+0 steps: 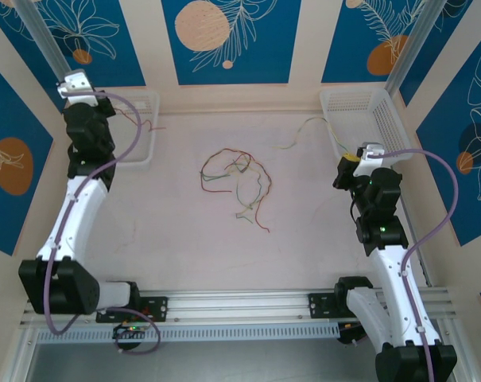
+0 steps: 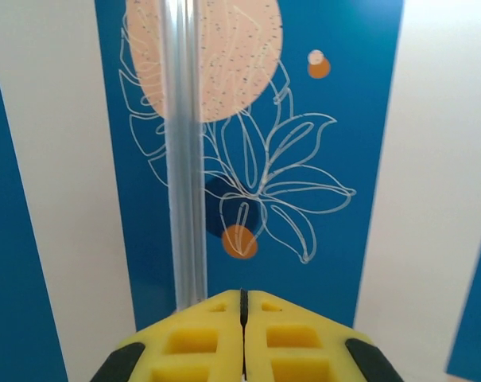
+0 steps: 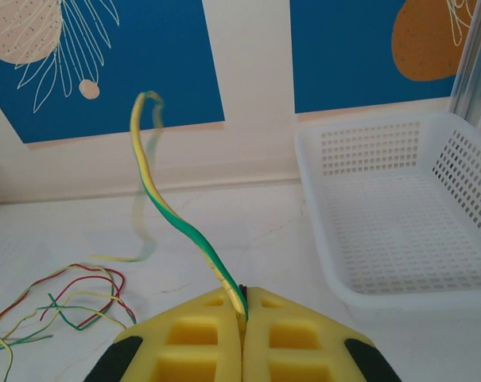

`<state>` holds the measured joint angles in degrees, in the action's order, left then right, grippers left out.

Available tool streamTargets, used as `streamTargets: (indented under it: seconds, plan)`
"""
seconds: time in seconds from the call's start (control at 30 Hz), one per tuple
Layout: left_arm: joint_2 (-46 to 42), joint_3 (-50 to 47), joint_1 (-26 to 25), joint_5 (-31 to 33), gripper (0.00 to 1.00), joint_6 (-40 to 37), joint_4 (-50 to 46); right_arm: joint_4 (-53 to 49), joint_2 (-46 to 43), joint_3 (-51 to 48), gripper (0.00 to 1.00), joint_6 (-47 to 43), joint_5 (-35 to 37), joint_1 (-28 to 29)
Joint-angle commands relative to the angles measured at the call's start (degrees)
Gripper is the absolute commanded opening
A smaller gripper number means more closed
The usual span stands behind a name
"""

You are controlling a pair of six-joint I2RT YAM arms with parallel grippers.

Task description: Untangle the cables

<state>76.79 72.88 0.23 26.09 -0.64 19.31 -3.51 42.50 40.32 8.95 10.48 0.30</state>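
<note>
A white mesh basket (image 1: 383,107) lies just beyond the right hand (image 1: 348,157). A thin yellow-green wire (image 1: 310,121) runs from the hand's yellow tip out to its left. Further left, in the middle of the desk (image 1: 168,231), lies a loose tangle of red, green and yellow cables (image 1: 236,183). Far to the left sits a second white basket (image 1: 137,161), a red wire (image 1: 149,125) trailing over its rim.

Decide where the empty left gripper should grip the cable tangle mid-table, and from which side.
Likely the red outer loop on the left edge of the tangle: it bows clear of the other strands, nearest the left gripper. Come from above, jaws across the wire, since it lies flat on the table.
</note>
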Motion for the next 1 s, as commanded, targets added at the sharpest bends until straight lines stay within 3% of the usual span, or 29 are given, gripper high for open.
streamTargets:
  seconds: [0.0,0.17,0.3,0.53,0.87,0.97]
  plan:
    - [3.80,5.38,3.36,-1.49,0.00,-0.52,1.34,0.86,-1.65,-1.01,0.00,-0.43,-0.55,0.06]
    - [11.64,8.00,9.69,-4.99,0.00,2.97,4.09,1.54,-1.56,-1.32,0.00,0.72,-2.11,0.13]
    - [20.79,14.09,11.67,-8.36,0.00,2.19,2.01,1.10,-1.63,-1.29,0.00,1.38,-3.45,0.30]
    - [34.26,21.97,11.63,-11.58,0.00,-0.86,-5.42,-0.09,-3.45,-1.64,0.00,1.18,-2.82,0.65]
    - [40.35,23.46,10.93,-15.98,0.00,3.51,-19.50,0.56,-3.40,-1.42,0.00,1.42,-4.45,0.79]
    - [43.51,28.06,10.92,-17.25,0.00,5.05,-27.41,0.28,-3.39,-0.97,0.00,0.91,-4.38,0.82]
